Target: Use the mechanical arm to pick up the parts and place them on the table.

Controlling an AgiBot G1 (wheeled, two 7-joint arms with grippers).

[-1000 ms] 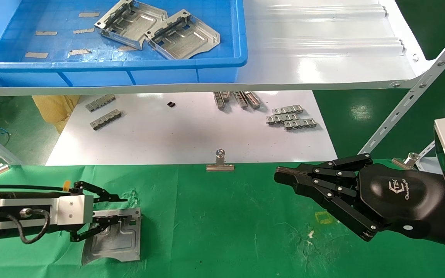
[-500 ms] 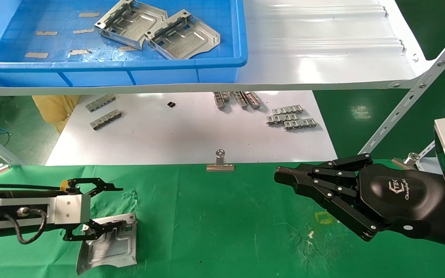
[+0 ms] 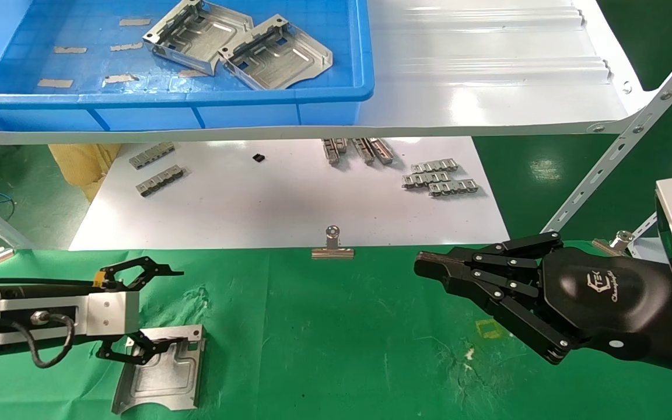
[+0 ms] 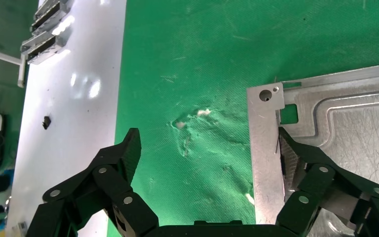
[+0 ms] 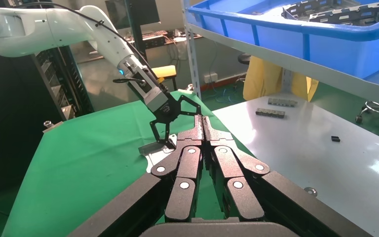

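Surface: green cloth table [image 3: 324, 326], wrinkled, with a white board [image 3: 289, 198] behind it and a white shelf [image 3: 487, 76] overhead carrying the blue bin [image 3: 167, 108].
Step in hand: release, by my read. One part [image 3: 158, 370] lies flat on the cloth at the left.
Left gripper [image 3: 155, 312]: jaws spread wide, holding nothing; one finger hangs over the plate's corner, the other over bare cloth.
Right gripper [image 3: 429, 267]: parked at the right over the cloth, fingers drawn together, empty.
Still to fetch: two parts [image 3: 237, 46] lying in the bin.
Next move: lift clear, then reach up past the shelf's edge to the bin.
Edges: plate sits well in from the surface's front edge.
Open room: wide bare cloth in the middle, binder clip [image 3: 332, 248] at the back edge.
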